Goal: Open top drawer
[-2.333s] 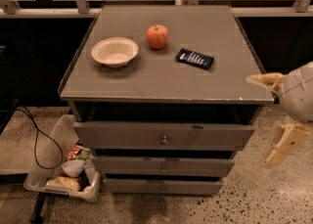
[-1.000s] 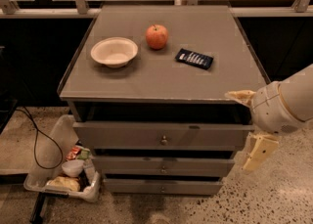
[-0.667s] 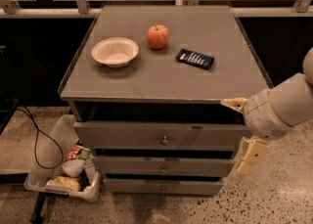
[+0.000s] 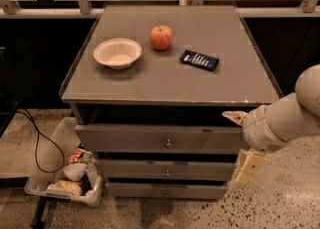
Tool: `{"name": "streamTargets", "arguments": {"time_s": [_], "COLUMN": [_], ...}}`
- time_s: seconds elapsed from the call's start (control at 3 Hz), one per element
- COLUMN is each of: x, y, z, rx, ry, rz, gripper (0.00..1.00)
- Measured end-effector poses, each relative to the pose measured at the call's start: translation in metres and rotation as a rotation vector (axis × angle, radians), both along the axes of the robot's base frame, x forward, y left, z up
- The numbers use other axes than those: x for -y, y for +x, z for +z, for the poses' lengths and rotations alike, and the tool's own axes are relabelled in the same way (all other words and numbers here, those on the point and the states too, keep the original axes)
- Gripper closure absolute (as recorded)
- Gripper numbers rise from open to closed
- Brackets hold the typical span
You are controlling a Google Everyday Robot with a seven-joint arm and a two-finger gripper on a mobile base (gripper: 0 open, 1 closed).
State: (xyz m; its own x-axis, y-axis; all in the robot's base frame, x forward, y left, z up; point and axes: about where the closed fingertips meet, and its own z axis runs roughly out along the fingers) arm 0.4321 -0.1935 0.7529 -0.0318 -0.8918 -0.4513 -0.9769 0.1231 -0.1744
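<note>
Warm, dim light falls from above onto the table top (image 4: 150, 80), leaving a soft sheen near the bowl (image 4: 117, 52) and apple (image 4: 161, 37), which both throw short shadows. The top's overhang lays a dark band above the top drawer (image 4: 130, 138). Much behind and to the left is nearly black. The gripper (image 4: 234, 145), fingers spread at the drawers' right edge, is lit pale cream, and the speckled floor (image 4: 295, 198) glows beside it
</note>
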Motion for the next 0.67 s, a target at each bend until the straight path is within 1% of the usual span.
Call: {"name": "streamTargets", "arguments": {"time_s": [0.33, 0.67], "x": [0.003, 0.010], "y": [0.011, 0.033], "z": [-0.015, -0.023], "rx": [0.070, 0.183], "ry": [0.035, 0.069], "rz": [-0.019, -0.059], "gripper": [0.00, 0.00]}}
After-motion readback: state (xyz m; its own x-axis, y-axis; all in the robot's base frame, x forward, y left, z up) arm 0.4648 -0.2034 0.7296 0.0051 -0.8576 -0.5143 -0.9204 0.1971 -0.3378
